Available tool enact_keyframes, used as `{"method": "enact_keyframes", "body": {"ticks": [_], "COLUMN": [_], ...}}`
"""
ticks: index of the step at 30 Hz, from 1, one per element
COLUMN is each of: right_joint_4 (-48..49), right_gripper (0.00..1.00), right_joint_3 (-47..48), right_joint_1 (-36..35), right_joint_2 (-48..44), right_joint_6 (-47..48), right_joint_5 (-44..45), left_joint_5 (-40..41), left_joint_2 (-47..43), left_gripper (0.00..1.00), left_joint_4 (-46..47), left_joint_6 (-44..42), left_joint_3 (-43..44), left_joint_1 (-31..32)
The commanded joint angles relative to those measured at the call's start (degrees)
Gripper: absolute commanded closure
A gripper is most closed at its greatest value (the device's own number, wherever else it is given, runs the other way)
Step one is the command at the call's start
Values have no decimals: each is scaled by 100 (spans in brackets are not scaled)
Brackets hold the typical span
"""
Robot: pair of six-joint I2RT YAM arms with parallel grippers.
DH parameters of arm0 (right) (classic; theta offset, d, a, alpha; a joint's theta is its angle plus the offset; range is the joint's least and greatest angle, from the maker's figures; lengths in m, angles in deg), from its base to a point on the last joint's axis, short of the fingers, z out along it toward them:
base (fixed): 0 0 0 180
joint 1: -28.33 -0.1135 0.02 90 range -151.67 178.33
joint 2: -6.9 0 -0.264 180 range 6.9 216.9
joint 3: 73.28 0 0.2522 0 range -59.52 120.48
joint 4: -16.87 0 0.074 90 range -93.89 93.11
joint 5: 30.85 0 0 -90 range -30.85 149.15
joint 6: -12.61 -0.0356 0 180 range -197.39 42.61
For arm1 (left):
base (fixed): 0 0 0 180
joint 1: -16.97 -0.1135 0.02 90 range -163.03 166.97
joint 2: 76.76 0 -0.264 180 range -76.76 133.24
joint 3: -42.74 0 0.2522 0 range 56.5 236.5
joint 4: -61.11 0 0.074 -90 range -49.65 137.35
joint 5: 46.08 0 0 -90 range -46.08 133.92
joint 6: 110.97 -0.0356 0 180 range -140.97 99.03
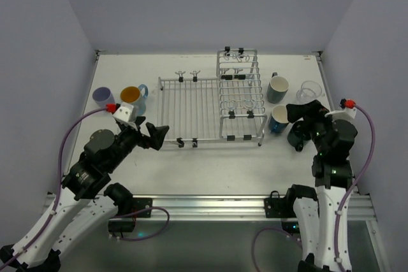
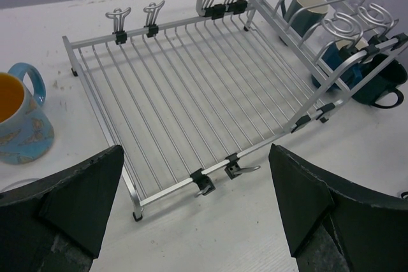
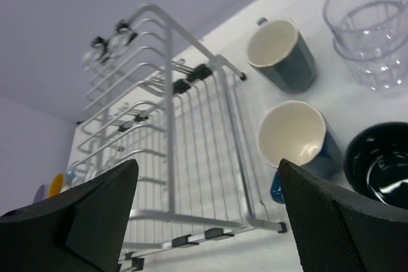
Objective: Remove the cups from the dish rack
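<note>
1. Collision risk, right side. The right gripper [image 3: 208,165] hangs close to a tight group of cups on the table [image 1: 210,164]: a blue mug [image 1: 278,120], a dark green mug [image 3: 379,164], a grey-green mug [image 1: 278,88] and a clear glass [image 1: 310,90]. The blue and dark green mugs stand just beside each other and are nearest the fingers. A careless drop or sideways swing could tip one or push it into the glass.
2. Snag risk, left side. The left gripper [image 1: 151,130] is held high above the near left corner of the dish rack [image 1: 191,107]. A lower forward move could catch the frame or the clips on its near rail. That would drag the rack to the right, into the mugs just beside it.
3. Sweep risk, far left. A light-blue mug [image 1: 132,97], a lavender cup [image 1: 102,97] and a clear glass stand on the table, near the left wrist. A wide swing of that arm could strike them.
4. Task state. No cup is visible in the rack in any view, and at least seven stand on the table. Unloading therefore looks finished or nearly so, and a further reach into the rack would only add risk.
5. Left arm pose. It reaches from its near-left base forward and to the right, with the wrist high and the fingers aimed at the flat grid. The fingers are spread wide and hold nothing.
6. Right arm pose. It is folded up over its near-right base, with the wrist facing left toward the raised section. The fingers are spread wide with nothing between them.
</note>
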Motion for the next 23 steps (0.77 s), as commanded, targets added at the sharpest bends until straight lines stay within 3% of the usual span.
{"method": "enact_keyframes", "body": {"ticks": [1,2,8,14,23], "right_joint_4": [61,-1,-203,-431,-397], "right_gripper": [6,1,1,1,1], "right_joint_3": [401,489,1368,2072,2195], "right_joint_1": [18,18,18,9,9], "right_joint_2": [-722,-846,-1611,-1762,-1797], "right_joint_6": [-212,-238,-212,139,184], "right_joint_5": [-791,-809,-686,-721,-659], "left_joint_5": [-117,-162,-286,-373,-155], "left_joint_2": [164,208,665,1104,1070], "left_gripper": [0,0,0,0,0], "left_joint_4": [83,110,-65,-294,-302], "left_joint_6": [7,42,16,-63,-178], "left_joint_3": [464,579,1967,3348,3665], "left_joint_1": [-39,-31,-31,-39,-31]}}
